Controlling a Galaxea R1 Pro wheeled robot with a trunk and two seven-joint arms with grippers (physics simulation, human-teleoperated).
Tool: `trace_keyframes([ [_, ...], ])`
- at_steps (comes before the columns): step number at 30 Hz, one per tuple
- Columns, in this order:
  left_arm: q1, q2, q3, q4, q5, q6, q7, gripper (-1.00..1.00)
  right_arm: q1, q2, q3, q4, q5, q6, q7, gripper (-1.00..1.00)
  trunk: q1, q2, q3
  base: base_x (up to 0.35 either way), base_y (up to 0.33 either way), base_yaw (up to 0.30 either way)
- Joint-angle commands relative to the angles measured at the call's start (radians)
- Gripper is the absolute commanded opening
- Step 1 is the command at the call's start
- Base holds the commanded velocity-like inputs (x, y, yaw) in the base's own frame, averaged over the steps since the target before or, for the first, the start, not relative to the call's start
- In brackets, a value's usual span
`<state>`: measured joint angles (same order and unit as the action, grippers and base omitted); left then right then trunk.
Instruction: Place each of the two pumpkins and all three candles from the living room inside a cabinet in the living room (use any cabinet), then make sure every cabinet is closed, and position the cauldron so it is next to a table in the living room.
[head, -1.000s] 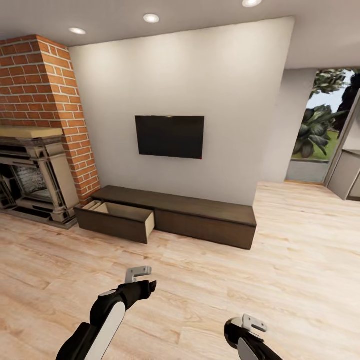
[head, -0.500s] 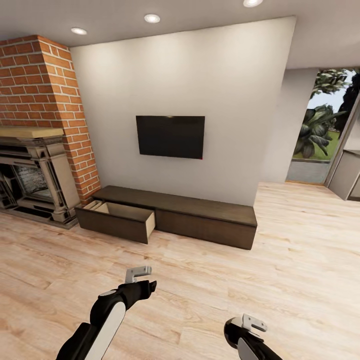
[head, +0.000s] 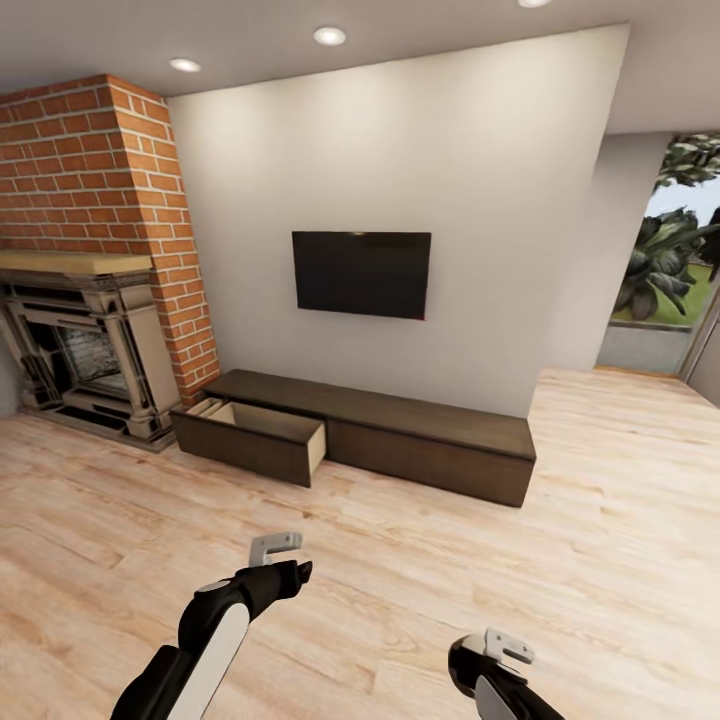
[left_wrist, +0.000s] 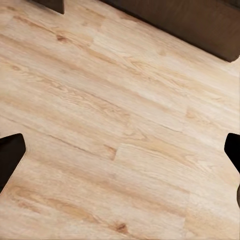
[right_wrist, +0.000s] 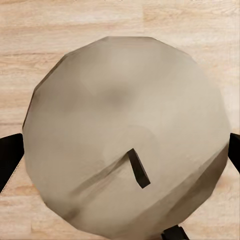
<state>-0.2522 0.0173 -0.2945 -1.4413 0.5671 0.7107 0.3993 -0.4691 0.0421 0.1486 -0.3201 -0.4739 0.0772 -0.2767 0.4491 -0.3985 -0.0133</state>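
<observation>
Now the cabinet is seen shifted rightward as the camera turns; its left drawer is open. A candle is clamped in the right gripper; the left gripper jaws are spread apart.

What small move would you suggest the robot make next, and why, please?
Probably roll forward toward the cabinet: its open drawer is across bare floor, well beyond reach, while the right gripper holds a candle to put in it.

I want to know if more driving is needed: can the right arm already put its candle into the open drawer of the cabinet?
Probably not. The right gripper holds the candle low beside the trunk, and bare floor separates it from the open drawer.
</observation>
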Motion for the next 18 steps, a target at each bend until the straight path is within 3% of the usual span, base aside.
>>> trace_keyframes([
  [1,-0.001,0.001,-0.002,-0.001,0.011,0.001,0.010,1.00,0.000,0.000,0.009,-0.002,-0.005,0.006,-0.009,-1.00,0.001,-0.001,-0.001,0.212,0.200,0.052],
  [18,-0.001,0.006,0.001,0.000,0.012,0.001,0.009,1.00,0.000,-0.001,0.008,-0.002,-0.005,0.006,-0.009,-1.00,0.001,-0.001,-0.001,0.242,0.227,0.005],
])
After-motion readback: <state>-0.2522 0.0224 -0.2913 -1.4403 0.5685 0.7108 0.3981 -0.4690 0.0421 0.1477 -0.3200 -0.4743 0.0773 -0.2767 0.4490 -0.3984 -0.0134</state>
